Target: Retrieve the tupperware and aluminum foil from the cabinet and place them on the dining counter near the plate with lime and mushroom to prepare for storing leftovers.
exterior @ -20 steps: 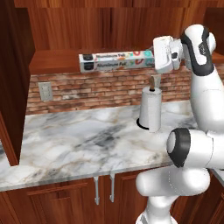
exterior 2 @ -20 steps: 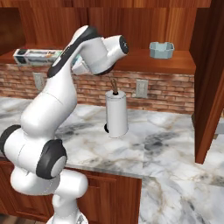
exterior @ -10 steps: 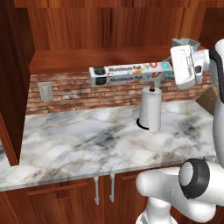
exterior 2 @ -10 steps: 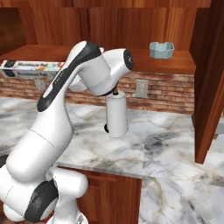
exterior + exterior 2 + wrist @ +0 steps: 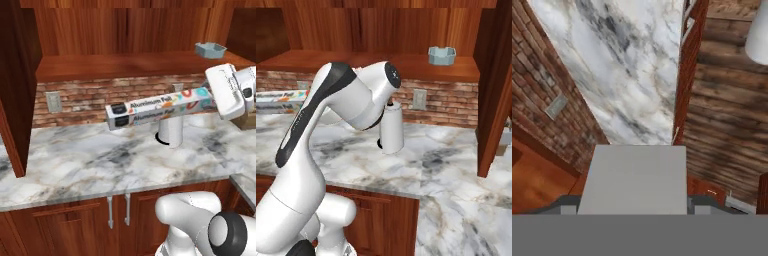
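Note:
The aluminum foil box point(image 5: 160, 108), long and white with a printed label, hangs level in the air above the marble counter point(image 5: 75, 155), in front of the paper towel roll. My gripper point(image 5: 214, 98) is shut on its right end. In the right base view the box point(image 5: 276, 100) pokes out at the left edge behind my arm. In the hand view the box's grey end point(image 5: 632, 177) sits between my fingertips point(image 5: 562, 204). The tupperware point(image 5: 210, 49), a small grey-blue tub, rests on the open cabinet shelf at the right point(image 5: 442, 55).
A white paper towel roll point(image 5: 170, 132) stands on the counter by the brick wall point(image 5: 391, 128). Open cabinet doors hang at the left point(image 5: 15, 85) and right point(image 5: 495, 85). An outlet point(image 5: 52, 102) sits on the wall.
The foil box has come off the cabinet shelf, carried out toward me, rightward and lower, over the counter. The arm swung with it. The tupperware has not moved.

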